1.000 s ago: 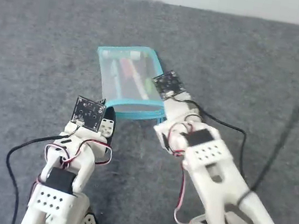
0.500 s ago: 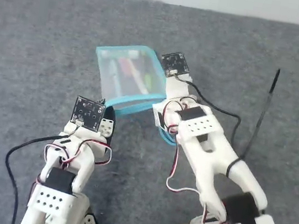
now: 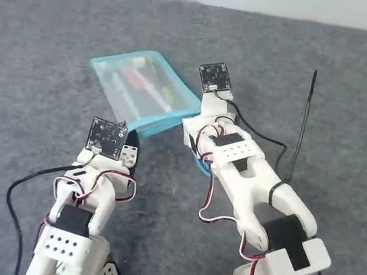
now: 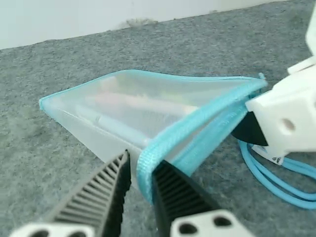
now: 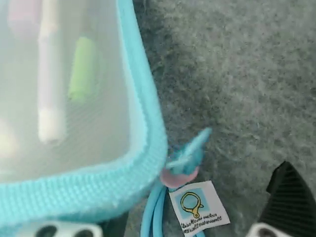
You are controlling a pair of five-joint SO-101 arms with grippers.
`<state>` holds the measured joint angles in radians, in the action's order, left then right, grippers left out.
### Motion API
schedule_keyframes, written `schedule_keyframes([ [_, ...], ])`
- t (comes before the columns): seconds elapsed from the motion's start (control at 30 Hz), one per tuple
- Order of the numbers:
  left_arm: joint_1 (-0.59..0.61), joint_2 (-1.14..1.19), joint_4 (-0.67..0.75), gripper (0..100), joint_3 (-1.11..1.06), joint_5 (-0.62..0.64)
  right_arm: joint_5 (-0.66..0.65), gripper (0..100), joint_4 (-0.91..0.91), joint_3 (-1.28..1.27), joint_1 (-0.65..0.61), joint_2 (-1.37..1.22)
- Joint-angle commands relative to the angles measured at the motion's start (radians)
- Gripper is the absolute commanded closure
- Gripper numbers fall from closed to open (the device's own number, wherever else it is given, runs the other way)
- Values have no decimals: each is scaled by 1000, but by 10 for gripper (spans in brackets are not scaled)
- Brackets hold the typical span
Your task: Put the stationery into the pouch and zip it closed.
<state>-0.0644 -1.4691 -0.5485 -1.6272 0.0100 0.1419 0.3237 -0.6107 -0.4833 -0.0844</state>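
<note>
**High view: left jaws pinch the pouch edge, right jaws gape at its zip end**

At the left, the left gripper [image 4: 140, 170] has its two black ribbed fingers [image 4: 111, 185] drawn almost together. They clamp the turquoise zip band of the translucent plastic pouch [image 3: 142, 89] at its near corner. In the left wrist view the band runs straight between the fingers and the pouch fans away beyond them.

The pouch lies on the grey felt-like table cover [image 3: 39, 42], just past the left arm's camera board. It sits at a slant, with its zip edge facing the two arms and its closed end pointing to the far left. Inside it lie the pens: a pink one [image 3: 136, 76], a white one [image 5: 49, 74] and a short green marker [image 5: 83, 66], side by side and lengthwise.

To the right, the right gripper [image 5: 195, 212] stands at the other end of the zip edge, and its jaws are wide apart with nothing gripped. In the right wrist view one jaw sits under the pouch's corner and the black fingertip [image 5: 289, 195] is well off to the side. Between them are the turquoise zip pull [image 5: 190, 148] with its pink bead, a looped blue cord [image 5: 153, 212] and a small white paper tag [image 5: 197, 207]. The tag lies flat on the cover.

Farther right, a thin black cable [image 3: 303, 120] rises from the right arm.
</note>
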Motion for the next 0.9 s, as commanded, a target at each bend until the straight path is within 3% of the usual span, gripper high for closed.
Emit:
schedule_keyframes([
  [0.0,-11,-9,5,987,19,-11,15,619,-33,71,-1,2],
  [0.13,-11,-9,5,987,19,-11,15,749,-33,71,-1,5],
  [0.3,-11,-9,5,987,18,-11,15,991,-33,71,-1,10],
  [0.47,-9,-9,5,987,18,-11,14,993,33,68,4,35],
  [0.6,-9,-11,5,987,18,-11,6,992,282,69,39,177],
  [0.73,-9,-11,5,987,18,-11,-87,992,490,52,44,380],
  [0.87,-9,-11,5,987,22,-11,-169,992,565,-38,-12,601],
])
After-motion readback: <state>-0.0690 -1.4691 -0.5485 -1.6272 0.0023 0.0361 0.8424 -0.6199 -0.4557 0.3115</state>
